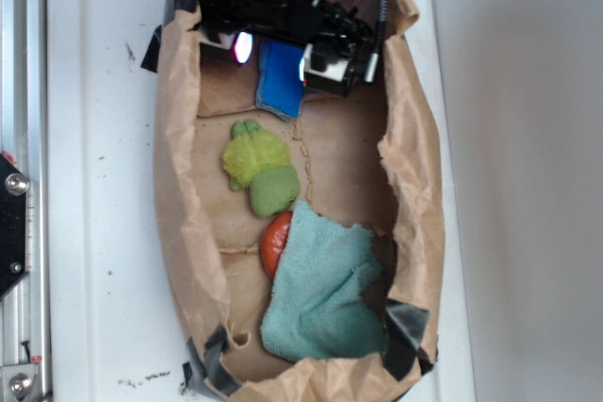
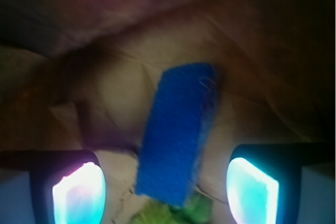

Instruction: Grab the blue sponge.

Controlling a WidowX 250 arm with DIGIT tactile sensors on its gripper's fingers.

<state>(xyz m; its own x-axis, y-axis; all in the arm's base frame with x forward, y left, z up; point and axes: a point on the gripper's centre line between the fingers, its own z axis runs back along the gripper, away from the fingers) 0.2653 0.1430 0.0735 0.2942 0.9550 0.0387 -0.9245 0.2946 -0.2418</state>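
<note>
The blue sponge (image 1: 280, 89) lies on the brown paper floor at the far end of the paper-lined tub, its upper part hidden under the arm. In the wrist view the blue sponge (image 2: 178, 132) runs lengthwise between the two glowing pads (image 2: 79, 195), with a clear gap on each side. My gripper (image 1: 273, 56) hovers over the sponge, open, holding nothing. In the wrist view the gripper (image 2: 165, 195) straddles the sponge's near end.
A green plush (image 1: 259, 168) lies just below the sponge; the green plush (image 2: 173, 213) shows at the wrist view's bottom edge. A red object (image 1: 276, 240) and a pale teal cloth (image 1: 325, 294) fill the near end. Crumpled paper walls (image 1: 415, 176) rise around everything.
</note>
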